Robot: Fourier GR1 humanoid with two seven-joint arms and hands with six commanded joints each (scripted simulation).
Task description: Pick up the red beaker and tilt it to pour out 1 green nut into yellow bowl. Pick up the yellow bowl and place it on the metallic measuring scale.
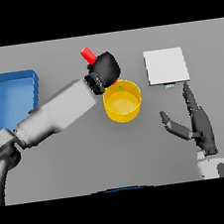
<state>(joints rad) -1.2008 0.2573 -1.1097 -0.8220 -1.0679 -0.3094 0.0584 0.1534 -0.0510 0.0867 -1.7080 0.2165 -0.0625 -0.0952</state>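
red beaker [87, 53]: tilted, held in the curled fingers of the left hand [106, 68] just past the far-left rim of the yellow bowl [123, 101].

near: the right hand [197, 122] rests at 4 o'clock from the bowl, fingers straight and relaxed, holding nothing.

middle: the bowl sits at table centre; a small green nut [121, 88] shows near its 12 o'clock inner wall.

far: the beaker is held tilted at 11 o'clock from the bowl, the metallic measuring scale [165, 66] at 2 o'clock, a blue bin [11, 92] at 9 o'clock.

procedure: one nut appears delivered. judged next: level the beaker promptly to prevent a second nut leaving, keeping its mouth over the bowl while righting.
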